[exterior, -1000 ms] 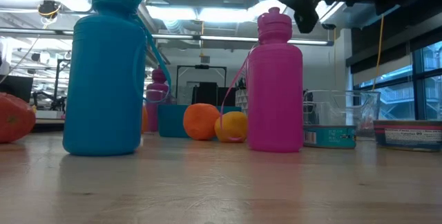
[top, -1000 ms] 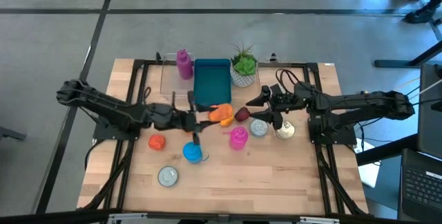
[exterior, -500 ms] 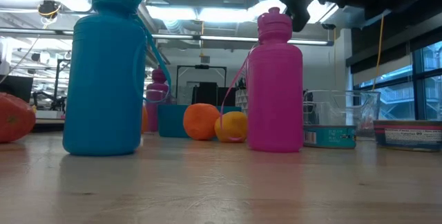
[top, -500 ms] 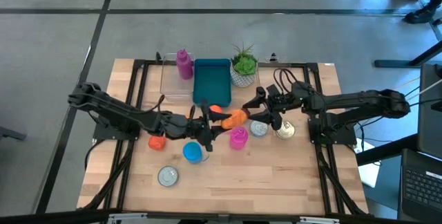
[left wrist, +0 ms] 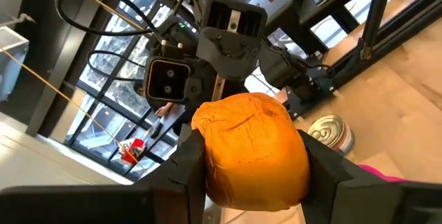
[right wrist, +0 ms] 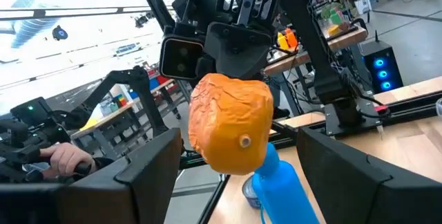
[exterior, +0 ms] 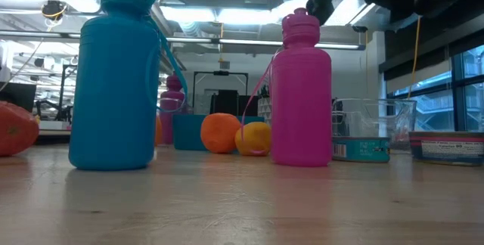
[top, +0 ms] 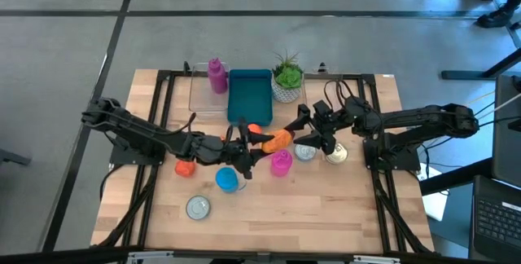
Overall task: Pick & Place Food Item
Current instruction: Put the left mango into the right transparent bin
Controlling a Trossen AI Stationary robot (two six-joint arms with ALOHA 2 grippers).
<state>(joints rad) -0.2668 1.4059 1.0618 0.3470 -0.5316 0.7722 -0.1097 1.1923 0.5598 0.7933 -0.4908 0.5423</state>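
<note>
An orange, wrinkled food item (top: 278, 139) hangs above the table's middle, with my left gripper (top: 263, 144) shut on it. The left arm reaches in level from the table's left. My right gripper (top: 299, 129) faces it from the right, open. In the right wrist view the item (right wrist: 228, 124) shows between that gripper's spread fingers (right wrist: 148, 172), with a gap on each side. The teal bin (top: 249, 94) stands at the far middle of the table. My left gripper pinches the orange item by its two opposite sides (left wrist: 209, 156) between its two fingers (left wrist: 188, 165). The fingers come in level from the table's left. The item is lifted clear of the table and sticks out past the fingertips toward my right gripper.
Below the grippers stand a pink bottle (top: 281, 163) and a blue bottle (top: 228, 180). Another orange fruit (top: 254, 129) lies by the bin and a red one (top: 186, 167) at the left. Cans (top: 305, 151), (top: 198, 207), a purple bottle (top: 216, 75) and a plant (top: 287, 77) are around.
My left gripper has carried the orange item toward the table's right, closer to my right gripper, and has rolled about its own axis; it is still moving slowly. My right gripper has tipped toward the item and stays open.
</note>
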